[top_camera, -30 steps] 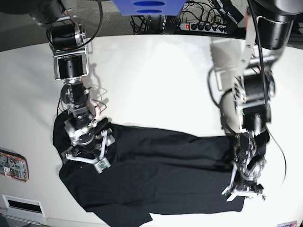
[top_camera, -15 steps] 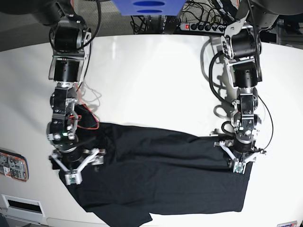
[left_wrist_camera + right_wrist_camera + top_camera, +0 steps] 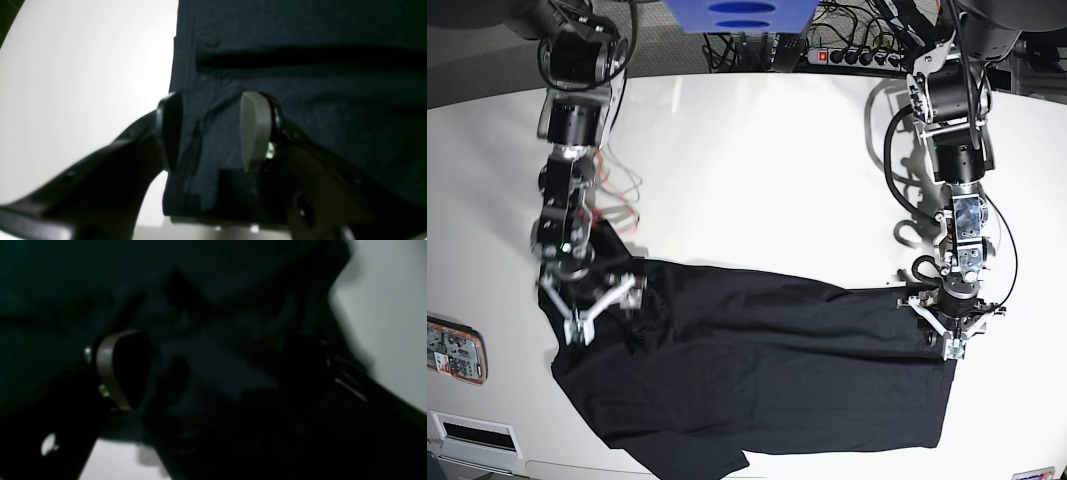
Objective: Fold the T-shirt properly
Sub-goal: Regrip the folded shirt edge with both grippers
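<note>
The black T-shirt (image 3: 757,370) lies spread and wrinkled across the near half of the white table (image 3: 747,170). At its right far corner my left gripper (image 3: 952,335) points down. In the left wrist view that gripper (image 3: 211,133) is open, its fingers (image 3: 253,130) straddling the T-shirt's (image 3: 300,100) hemmed edge beside bare table. Over the bunched left end hangs my right gripper (image 3: 592,305). Seen from the right wrist, this gripper (image 3: 213,373) is wide open over dark crumpled T-shirt cloth (image 3: 217,323), nothing pinched.
A power strip (image 3: 857,55) and cables lie behind the table's far edge, by a blue object (image 3: 742,15). An orange-edged device (image 3: 455,350) and a white box (image 3: 472,435) sit at the near left. Loose wires (image 3: 617,185) hang off the right arm.
My left gripper has drawn back from the shirt's near right corner to its far right corner. My right gripper went to the shirt's left edge, then shifted a little farther back.
</note>
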Controlling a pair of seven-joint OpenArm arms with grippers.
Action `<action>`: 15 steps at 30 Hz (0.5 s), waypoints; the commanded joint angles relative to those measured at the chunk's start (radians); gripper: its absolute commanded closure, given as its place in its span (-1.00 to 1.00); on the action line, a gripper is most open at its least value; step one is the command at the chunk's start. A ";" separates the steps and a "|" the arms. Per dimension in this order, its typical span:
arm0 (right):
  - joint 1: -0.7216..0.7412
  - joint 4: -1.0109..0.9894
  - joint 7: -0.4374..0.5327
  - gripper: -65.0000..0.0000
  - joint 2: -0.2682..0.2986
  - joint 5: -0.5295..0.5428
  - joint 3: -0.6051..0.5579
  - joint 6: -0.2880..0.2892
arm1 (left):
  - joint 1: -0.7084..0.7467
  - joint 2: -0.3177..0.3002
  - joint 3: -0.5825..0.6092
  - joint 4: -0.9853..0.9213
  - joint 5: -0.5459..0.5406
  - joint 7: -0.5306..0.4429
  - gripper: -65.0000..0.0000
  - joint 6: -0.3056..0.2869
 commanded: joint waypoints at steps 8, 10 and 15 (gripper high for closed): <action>0.015 -0.217 0.164 -0.83 0.010 0.009 0.001 -0.002 | -0.015 -0.021 0.000 -0.127 -0.007 -0.036 0.16 0.001; 0.013 -0.253 0.183 -0.83 0.010 0.009 0.001 -0.002 | -0.011 -0.021 0.000 -0.126 -0.007 -0.083 0.16 0.001; 0.010 -0.180 0.181 -0.83 0.010 0.007 0.004 -0.003 | -0.017 -0.021 -0.002 -0.119 -0.007 -0.119 0.16 0.001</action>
